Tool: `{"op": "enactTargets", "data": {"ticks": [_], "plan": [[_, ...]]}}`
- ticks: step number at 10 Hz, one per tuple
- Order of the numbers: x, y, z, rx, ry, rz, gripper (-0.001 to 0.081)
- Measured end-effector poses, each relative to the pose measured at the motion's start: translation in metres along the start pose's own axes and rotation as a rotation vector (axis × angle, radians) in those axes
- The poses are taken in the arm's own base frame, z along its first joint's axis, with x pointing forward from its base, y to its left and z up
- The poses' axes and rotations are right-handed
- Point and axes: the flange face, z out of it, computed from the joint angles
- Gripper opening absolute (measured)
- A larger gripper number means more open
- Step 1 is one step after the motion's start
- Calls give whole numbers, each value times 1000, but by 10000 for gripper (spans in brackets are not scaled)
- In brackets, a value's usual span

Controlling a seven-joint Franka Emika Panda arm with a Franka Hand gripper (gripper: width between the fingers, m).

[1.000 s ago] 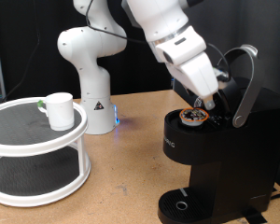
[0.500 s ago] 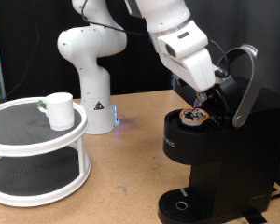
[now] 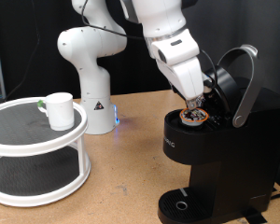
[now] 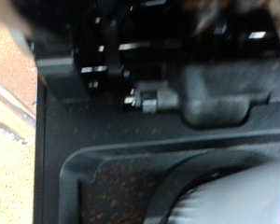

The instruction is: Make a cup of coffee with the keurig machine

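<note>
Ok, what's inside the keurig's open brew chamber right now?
A pod with a patterned top sits in the keurig machine. The gripper above covers the chamber's back.

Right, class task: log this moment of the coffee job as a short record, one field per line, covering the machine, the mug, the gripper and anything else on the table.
keurig machine: black, lid raised, brew chamber open
pod: sits in the open chamber
gripper: just above the pod, under the raised lid; state of jaws not visible
cup: white, upright on the top tier of the stand, apart from the machine
stand: white, two tiers, at the exterior view's left
drip base: no cup on it
wrist view: blurred, mostly dark machine parts
</note>
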Motion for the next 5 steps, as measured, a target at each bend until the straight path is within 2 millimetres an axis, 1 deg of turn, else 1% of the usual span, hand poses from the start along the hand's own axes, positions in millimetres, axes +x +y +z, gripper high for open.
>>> {"op": "enactTargets", "data": {"ticks": [3,5], "plan": [[-9,0,13,9,-23,1,808],[-12,-1,17,12,-29,-10,808]]}}
